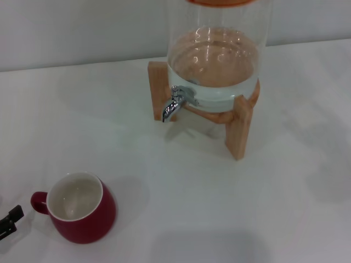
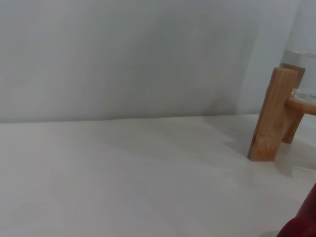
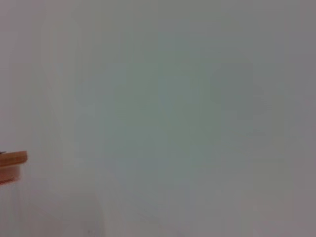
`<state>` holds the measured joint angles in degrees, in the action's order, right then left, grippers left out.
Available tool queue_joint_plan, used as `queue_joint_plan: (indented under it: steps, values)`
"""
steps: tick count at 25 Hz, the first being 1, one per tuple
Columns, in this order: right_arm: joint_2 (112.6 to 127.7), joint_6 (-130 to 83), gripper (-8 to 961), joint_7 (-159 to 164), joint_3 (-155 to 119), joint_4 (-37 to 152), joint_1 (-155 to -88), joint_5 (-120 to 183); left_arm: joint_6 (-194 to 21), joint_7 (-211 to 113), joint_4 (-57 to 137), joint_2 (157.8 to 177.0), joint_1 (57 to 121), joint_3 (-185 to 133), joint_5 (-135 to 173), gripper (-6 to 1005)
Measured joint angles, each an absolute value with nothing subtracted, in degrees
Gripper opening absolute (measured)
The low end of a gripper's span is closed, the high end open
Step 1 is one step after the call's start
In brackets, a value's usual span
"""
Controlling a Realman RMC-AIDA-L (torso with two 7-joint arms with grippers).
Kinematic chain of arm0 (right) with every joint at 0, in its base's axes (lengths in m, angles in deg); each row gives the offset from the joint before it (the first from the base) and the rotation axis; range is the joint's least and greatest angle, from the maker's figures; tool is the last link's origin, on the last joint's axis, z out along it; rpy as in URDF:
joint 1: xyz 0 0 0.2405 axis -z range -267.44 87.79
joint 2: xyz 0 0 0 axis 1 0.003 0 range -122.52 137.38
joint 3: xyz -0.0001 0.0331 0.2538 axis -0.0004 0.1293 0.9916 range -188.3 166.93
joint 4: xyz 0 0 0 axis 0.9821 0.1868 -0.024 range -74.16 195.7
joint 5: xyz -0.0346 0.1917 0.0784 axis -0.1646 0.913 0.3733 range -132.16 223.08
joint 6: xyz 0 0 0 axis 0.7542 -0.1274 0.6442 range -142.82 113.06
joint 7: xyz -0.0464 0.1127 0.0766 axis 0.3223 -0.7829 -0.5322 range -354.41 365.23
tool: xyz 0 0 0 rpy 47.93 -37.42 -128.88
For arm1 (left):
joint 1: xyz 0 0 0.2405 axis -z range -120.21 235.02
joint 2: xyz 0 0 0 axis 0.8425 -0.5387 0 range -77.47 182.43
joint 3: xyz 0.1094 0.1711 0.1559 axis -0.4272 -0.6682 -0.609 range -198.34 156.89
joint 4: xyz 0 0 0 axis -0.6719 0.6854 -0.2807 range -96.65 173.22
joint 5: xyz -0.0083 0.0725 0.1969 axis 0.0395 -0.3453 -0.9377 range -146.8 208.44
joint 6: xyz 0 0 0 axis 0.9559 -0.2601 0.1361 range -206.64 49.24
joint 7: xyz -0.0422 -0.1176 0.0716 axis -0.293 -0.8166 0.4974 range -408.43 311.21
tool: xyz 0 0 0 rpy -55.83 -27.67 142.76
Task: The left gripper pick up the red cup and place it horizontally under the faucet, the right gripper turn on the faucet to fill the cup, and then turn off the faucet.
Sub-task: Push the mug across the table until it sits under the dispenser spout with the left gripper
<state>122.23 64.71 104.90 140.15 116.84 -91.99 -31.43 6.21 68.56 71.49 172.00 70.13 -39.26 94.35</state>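
The red cup (image 1: 81, 207) stands upright on the white desk (image 1: 219, 208), near left, handle pointing left. The left hand (image 1: 10, 219) just shows at the left edge beside that handle; whether it is open I cannot tell. The faucet (image 1: 174, 102) sits far off on the glass jar (image 1: 216, 49).

Only a small black tip of the left end effector (image 1: 9, 220) shows, at the lower left corner of the head view, low over the tabletop (image 1: 219, 208). So little of it is visible that whether its fingers are apart or together cannot be told. It touches nothing. The rest of the left arm lies out of view. The right arm and its end effector do not appear in the head view, and neither wrist view shows any part of its own arm.
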Motion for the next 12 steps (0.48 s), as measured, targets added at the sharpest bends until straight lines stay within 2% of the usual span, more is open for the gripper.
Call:
queue_joint_plan:
  steps: [12]
  values:
    - [122.30,64.74,720,104.90,140.31,116.80,-92.19,-31.43,5.76,68.40,70.62,172.02,70.36,-40.72,94.28,829]
